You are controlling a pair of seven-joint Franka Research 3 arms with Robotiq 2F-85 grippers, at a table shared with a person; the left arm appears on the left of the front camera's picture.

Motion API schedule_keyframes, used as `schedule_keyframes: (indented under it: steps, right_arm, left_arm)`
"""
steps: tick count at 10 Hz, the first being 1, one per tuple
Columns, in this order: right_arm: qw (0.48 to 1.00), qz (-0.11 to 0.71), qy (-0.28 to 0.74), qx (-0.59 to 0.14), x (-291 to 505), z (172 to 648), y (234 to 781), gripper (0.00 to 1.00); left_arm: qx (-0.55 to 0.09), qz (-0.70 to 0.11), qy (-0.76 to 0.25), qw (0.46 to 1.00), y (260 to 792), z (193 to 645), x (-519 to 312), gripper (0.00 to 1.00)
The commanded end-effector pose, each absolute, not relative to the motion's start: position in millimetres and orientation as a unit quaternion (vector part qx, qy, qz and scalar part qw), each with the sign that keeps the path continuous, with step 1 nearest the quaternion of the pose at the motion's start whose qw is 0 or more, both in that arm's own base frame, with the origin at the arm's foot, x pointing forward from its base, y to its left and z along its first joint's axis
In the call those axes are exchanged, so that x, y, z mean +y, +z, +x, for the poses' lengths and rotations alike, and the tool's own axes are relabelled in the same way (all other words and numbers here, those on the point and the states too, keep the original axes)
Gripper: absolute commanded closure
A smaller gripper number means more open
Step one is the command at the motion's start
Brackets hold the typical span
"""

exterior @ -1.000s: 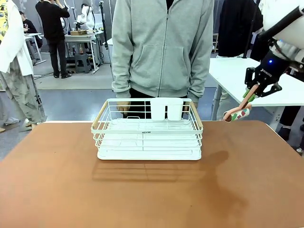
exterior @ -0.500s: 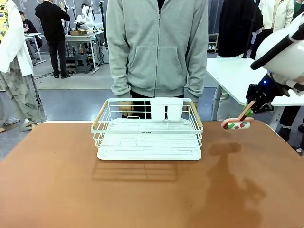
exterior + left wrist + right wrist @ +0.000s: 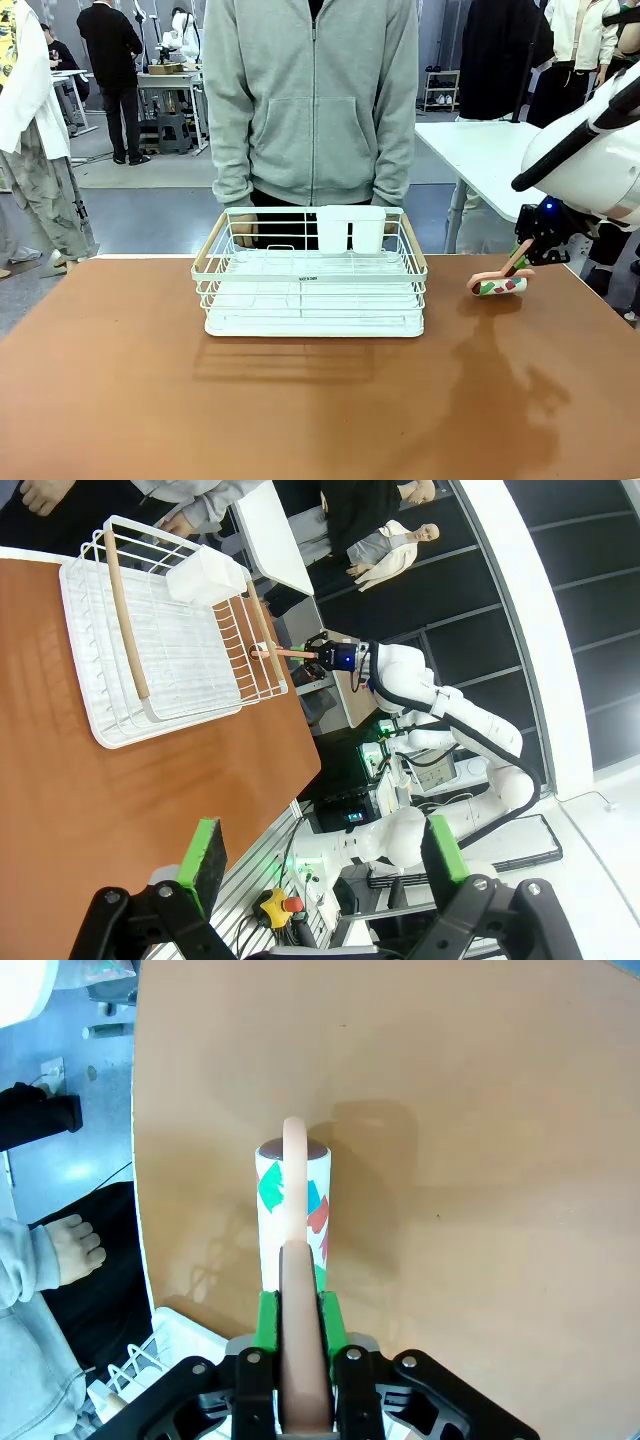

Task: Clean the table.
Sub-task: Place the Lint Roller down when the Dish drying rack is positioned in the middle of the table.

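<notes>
Now pinching a pink roller handle (image 3: pixel 296 1290) in the right pincer (image 3: pixel 521 262), above the tabletop (image 3: pixel 320 400). Left pincer (image 3: pixel 320 852) spread wide, holding nothing.

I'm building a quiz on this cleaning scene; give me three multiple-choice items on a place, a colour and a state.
1. Where is the lint roller?
A. in the rack
B. near the table's far right edge
C. in the person's hand

2. What colour is the dish rack?
A. white
B. black
C. blue

3. What is the right claw doing?
A. open
B. shut on nothing
C. shut on the roller's handle

Answers: 1 B, it is over the brown table right of the rack; 2 A, white wire; 3 C, green pads clamp the pink handle.
</notes>
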State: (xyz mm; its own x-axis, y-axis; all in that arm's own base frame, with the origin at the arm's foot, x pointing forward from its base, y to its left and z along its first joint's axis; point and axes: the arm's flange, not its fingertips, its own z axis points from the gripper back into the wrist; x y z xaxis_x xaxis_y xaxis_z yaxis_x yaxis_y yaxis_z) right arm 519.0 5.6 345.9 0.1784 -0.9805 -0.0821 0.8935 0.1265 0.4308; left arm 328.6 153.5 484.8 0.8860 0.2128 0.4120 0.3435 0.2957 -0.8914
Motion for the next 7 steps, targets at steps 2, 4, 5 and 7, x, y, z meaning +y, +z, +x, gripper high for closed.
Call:
schedule_keyframes:
  steps: [2, 4, 5, 7]
  right_arm:
    - [0.712, 0.171, -0.666, -0.14, 27, 505, 343, 0.79]
    - [0.705, 0.173, -0.675, -0.134, 27, 502, 340, 0.79]
    - [0.702, 0.175, -0.678, -0.134, 28, 498, 341, 0.72]
    - [0.709, 0.175, -0.671, -0.131, 30, 486, 346, 0.36]
  left_arm:
    - [-0.243, -0.6, -0.048, 0.761, 487, 327, 154, 0.0]
    - [-0.243, -0.6, -0.048, 0.761, 487, 327, 154, 0.0]
    - [-0.243, -0.6, -0.048, 0.761, 487, 327, 154, 0.0]
    - [-0.243, -0.6, -0.048, 0.761, 487, 327, 154, 0.0]
